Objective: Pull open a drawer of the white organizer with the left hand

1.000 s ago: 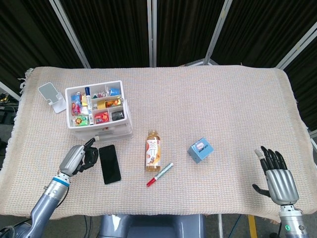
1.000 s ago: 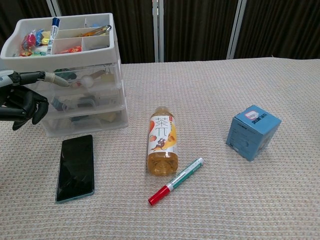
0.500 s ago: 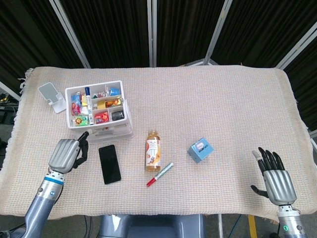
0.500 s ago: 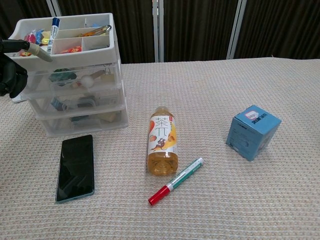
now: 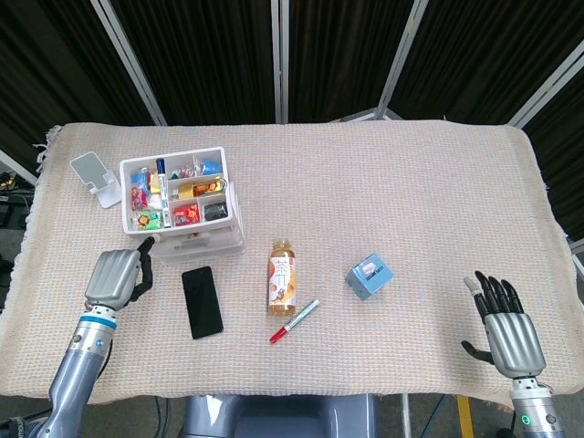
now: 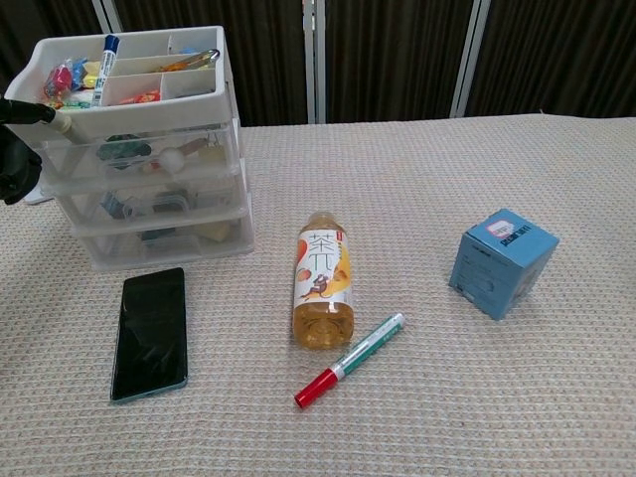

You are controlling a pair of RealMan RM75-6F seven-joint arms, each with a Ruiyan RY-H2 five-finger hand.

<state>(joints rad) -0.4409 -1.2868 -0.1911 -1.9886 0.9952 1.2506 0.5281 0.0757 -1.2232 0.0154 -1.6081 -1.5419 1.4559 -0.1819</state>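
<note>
Organizer (image 5: pixel 182 203) sits at bench (image 5: pixel 383 192) rear-left, drawer fronts facing the robot, all apparently closed. Left hand (image 5: pixel 114 276) lies just ahead-left of its near-left corner, fingers curled in on nothing, one fingertip (image 6: pixel 55 116) at the top tray's front-left edge. Drawers lie right of and below that hand; pull axis runs toward the robot. Phone (image 5: pixel 202 301) lies in front of the drawers, may crowd the pull. Right hand (image 5: pixel 511 330) far off, open, idle.
</note>
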